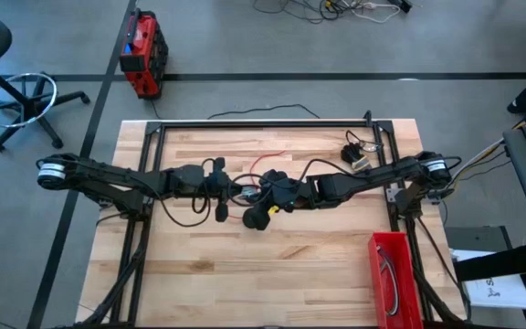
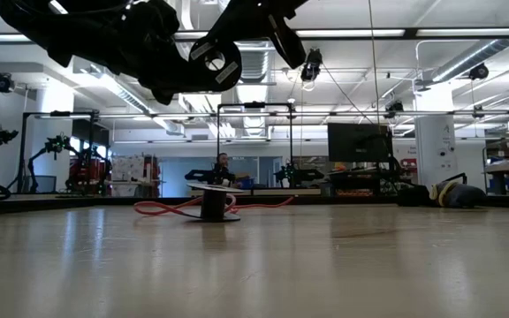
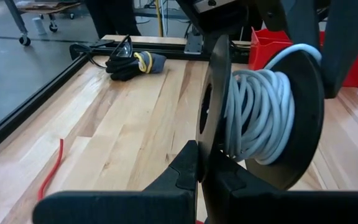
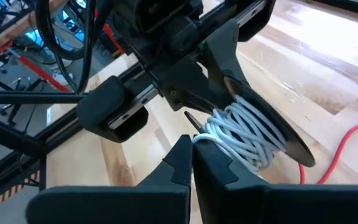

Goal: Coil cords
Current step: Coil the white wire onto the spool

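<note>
At the centre of the overhead frame, my left pincer (image 3: 207, 177) clamps a black spool (image 3: 219, 106) wound with white cord (image 3: 253, 115) while my right pincer (image 4: 192, 163) pinches its strand, the red cord (image 1: 265, 163) waiting on the desk (image 1: 245, 283); next, wrap another turn.

White cord (image 3: 253, 118), apparently black spool (image 3: 300, 112)

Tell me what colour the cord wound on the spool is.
White, a pale grey-white cord on a black spool; the left wrist view shows it best.

Wood table (image 1: 245, 265); glossy white cord (image 3: 253, 118)
</note>
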